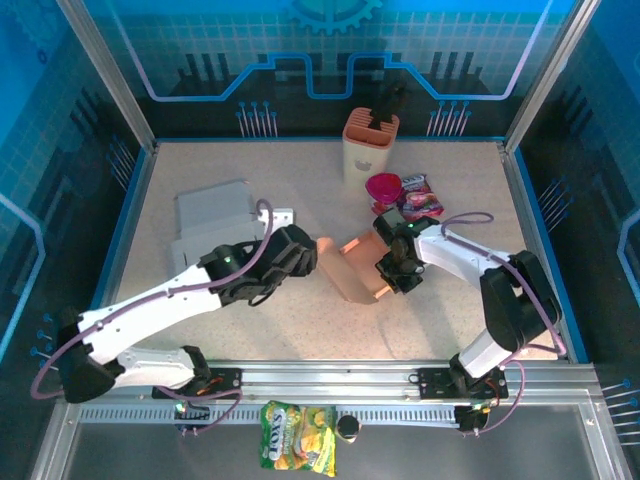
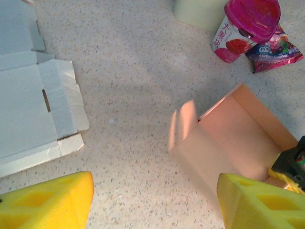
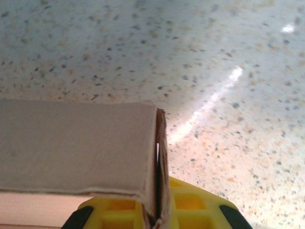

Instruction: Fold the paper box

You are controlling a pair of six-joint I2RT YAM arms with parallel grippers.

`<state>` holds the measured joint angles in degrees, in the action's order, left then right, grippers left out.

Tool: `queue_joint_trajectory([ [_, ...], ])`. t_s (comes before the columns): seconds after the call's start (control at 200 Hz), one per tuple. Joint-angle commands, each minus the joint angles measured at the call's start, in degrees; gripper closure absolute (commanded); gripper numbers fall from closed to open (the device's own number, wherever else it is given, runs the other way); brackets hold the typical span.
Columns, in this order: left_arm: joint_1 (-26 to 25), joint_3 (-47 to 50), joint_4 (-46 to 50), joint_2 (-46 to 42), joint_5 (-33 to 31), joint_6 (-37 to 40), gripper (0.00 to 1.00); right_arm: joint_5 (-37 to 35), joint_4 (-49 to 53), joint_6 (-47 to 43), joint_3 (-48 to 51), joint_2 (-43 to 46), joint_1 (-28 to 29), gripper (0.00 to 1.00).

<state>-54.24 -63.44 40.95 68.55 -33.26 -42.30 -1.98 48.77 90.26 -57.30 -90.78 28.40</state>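
Your right gripper (image 1: pixel 392 272) is pinched tight on one thin wall of the paper box (image 1: pixel 352 270). Your left gripper (image 1: pixel 303 256) is wide and holds nothing, just beside the box's other side. The box sits half folded in the middle of the table (image 1: pixel 300 320), between both grippers, near the pink cup (image 1: pixel 384 188). It looks light and thin, so it will likely bend easily and slide on the smooth top. Hold it by a wall edge close to a fold, and squeeze softly so it does not crush.
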Motion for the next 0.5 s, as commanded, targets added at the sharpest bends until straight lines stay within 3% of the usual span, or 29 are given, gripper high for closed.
queue_joint_trajectory([
  [0.0, -0.53, 4.64, 2.33, -1.37, 4.46, -1.17, 0.35, 3.85, 2.21, 8.31, 1.68, 0.57, -1.62, 1.00],
  [0.145, -1.36, 11.12, -1.97, -1.01, 8.82, -3.02, 0.49, 8.98, -3.06, 13.95, 5.89, 0.34, -2.30, 1.00],
  [0.32, -2.74, 17.17, -12.10, 0.67, 14.04, -4.22, 0.52, 12.22, -6.92, 19.76, 9.69, 1.22, -2.02, 1.00],
  [0.49, -4.67, 18.48, -22.07, 6.80, 15.78, -5.58, 0.52, 10.87, -7.32, 23.03, 10.44, 3.03, -0.73, 0.72],
])
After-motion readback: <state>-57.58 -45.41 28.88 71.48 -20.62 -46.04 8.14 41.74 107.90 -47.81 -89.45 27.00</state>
